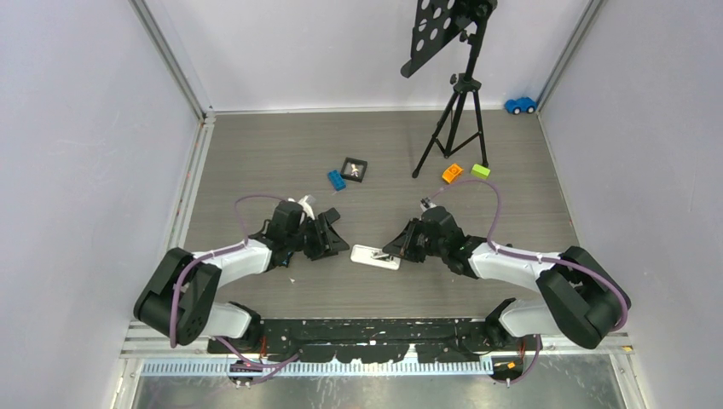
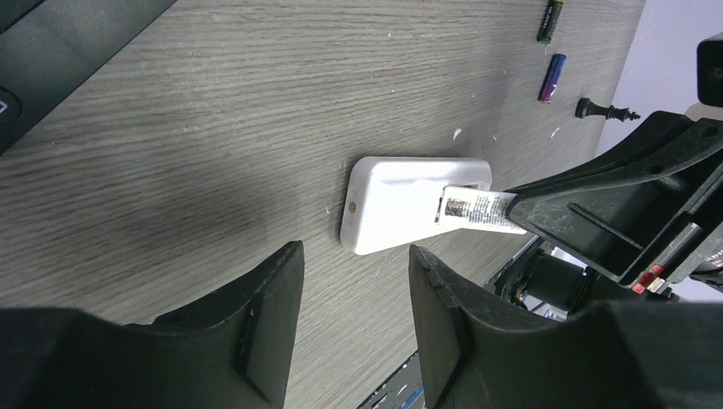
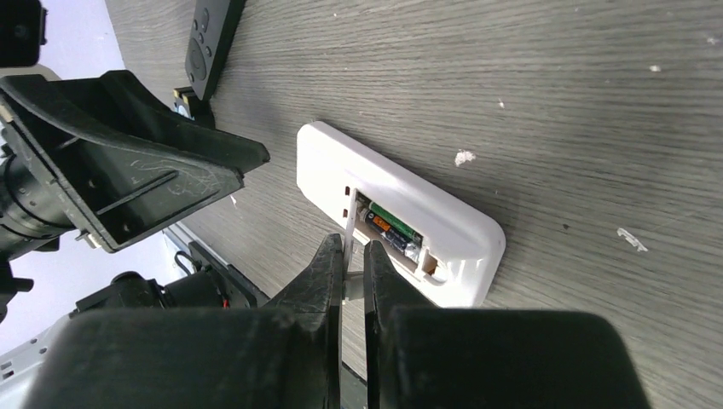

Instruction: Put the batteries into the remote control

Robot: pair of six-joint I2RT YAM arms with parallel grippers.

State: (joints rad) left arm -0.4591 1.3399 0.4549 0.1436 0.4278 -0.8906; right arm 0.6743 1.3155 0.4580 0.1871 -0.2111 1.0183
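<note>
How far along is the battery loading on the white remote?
Done: two batteries sit in the open bay of the white remote. In hand: the right gripper pinches what looks like the cover; the left gripper is open. Left: fitting the cover; two loose batteries lie aside.

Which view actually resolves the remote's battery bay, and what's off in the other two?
Right wrist: a battery is sharp and readable inside the remote; only the right claw, shut on the cover, is dark and soft. Left wrist: remote washed out white, left claw an unlit foreground mass. Top external: even light, remote too small for detail.
</note>
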